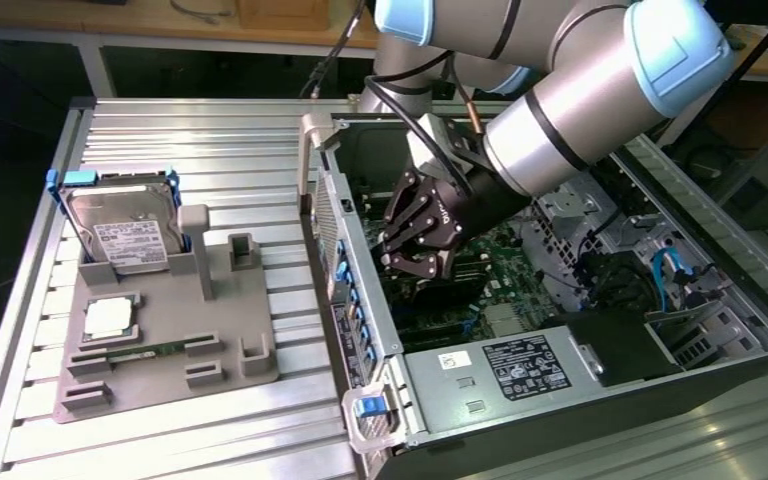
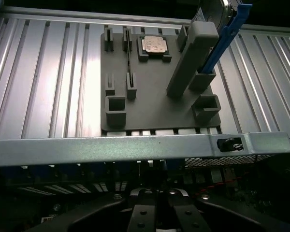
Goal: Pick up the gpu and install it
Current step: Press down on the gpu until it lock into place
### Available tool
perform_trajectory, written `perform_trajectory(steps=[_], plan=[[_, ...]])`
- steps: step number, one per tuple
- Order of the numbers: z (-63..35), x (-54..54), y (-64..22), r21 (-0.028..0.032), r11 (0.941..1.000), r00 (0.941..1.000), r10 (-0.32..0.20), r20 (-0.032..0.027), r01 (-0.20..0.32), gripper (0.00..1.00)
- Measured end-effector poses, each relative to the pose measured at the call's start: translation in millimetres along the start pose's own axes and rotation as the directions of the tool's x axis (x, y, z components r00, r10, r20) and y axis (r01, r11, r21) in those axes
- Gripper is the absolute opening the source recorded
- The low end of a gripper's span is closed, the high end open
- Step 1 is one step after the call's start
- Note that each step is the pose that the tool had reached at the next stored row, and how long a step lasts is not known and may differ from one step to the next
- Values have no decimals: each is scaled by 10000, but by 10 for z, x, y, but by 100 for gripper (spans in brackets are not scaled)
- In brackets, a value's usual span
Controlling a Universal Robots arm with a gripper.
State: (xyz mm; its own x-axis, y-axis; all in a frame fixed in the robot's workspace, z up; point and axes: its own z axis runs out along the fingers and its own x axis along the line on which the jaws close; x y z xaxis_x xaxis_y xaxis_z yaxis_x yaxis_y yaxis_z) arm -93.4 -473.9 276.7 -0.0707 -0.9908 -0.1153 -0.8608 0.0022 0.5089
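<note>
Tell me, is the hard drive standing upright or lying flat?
Upright: the hard drive stands on edge in the grey holder, label facing outward.

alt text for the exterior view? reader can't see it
A robot arm reaches into an open computer case, its shut gripper low over the motherboard. On the exterior view's left, a grey fixture tray on a slatted aluminium table holds a hard drive standing upright.
</note>
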Motion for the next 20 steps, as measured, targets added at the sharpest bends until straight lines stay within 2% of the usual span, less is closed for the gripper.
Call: perform_trajectory(steps=[4, 6, 8, 9, 16, 20], plan=[[41, 4, -26, -41, 10000, 10000, 17, -18, -17, 11], [45, 6, -27, -39, 10000, 10000, 15, -12, -15, 11], [32, -1, -20, -47, 10000, 10000, 33, -36, -33, 11], [42, 5, -27, -42, 10000, 10000, 18, -18, -18, 11], [-21, -3, -77, -20, 10000, 10000, 13, -12, -13, 11], [-48, -6, -89, -26, 10000, 10000, 37, -50, -37, 11]])
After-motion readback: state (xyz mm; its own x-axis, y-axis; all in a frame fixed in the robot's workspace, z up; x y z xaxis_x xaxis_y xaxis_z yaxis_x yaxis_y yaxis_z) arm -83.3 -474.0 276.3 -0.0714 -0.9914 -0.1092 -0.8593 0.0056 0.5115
